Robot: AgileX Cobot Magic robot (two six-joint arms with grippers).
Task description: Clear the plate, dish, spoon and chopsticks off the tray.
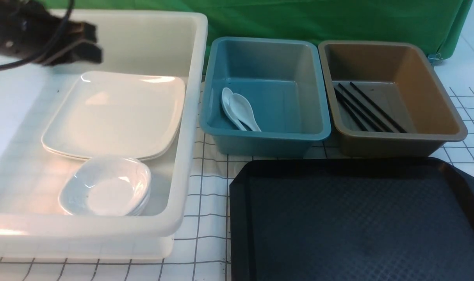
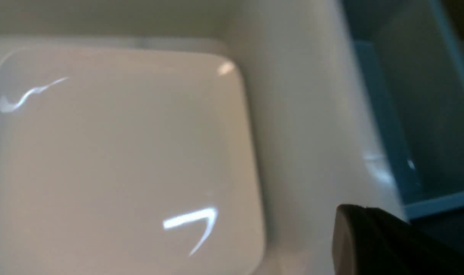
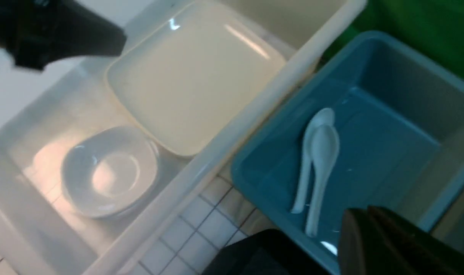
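The white plate (image 1: 116, 113) lies stacked in the white tub (image 1: 194, 117), with the small white dish (image 1: 108, 187) stacked in front of it. My left gripper (image 1: 97, 42) hovers shut above the tub's far left, holding nothing; its dark fingertips (image 2: 350, 214) hang beside the plate (image 2: 121, 152). Two white spoons (image 1: 241, 109) lie in the blue tub (image 1: 264, 136). The black chopsticks (image 1: 366, 107) rest in the brown tub (image 1: 393, 140). The black tray (image 1: 358, 222) shows only its textured surface. My right gripper (image 3: 364, 214) is shut high above the table, out of the front view.
The blue and brown tubs stand behind the tray and the white tub to its left, on a white gridded tablecloth (image 1: 209, 203). A green cloth (image 1: 299, 19) hangs at the back. The left arm (image 3: 56, 34) shows dark over the white tub in the right wrist view.
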